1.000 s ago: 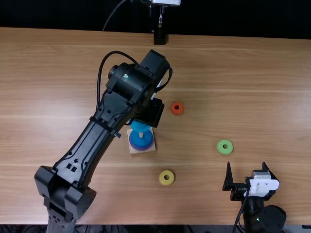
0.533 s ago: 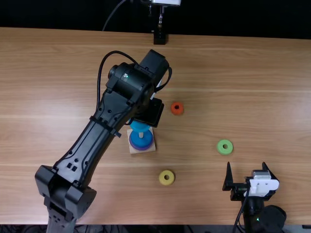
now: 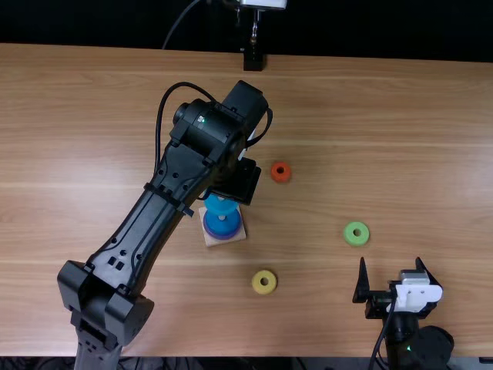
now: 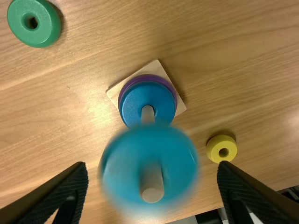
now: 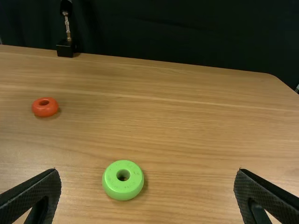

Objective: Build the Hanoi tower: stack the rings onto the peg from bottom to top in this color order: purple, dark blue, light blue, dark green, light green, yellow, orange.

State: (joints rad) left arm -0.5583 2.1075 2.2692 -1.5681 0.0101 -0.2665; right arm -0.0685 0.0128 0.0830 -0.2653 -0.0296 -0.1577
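Though near the light blue ring (image 4: 122,163), left tool (image 3: 237,182) half open, apart from it.

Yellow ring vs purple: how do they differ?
The purple ring is wider than the yellow ring. Purple sits around the peg on the wooden base; yellow lies loose on the table, hole empty. The dark blue ring covers most of purple; nothing covers yellow. Both lie flat.

Bright light is washing the tabletop (image 3: 385,116), leaving pale glare. Soft shadow is edging the yellow ring (image 4: 214,149); backdrop (image 5: 187,32) is reading near-black.
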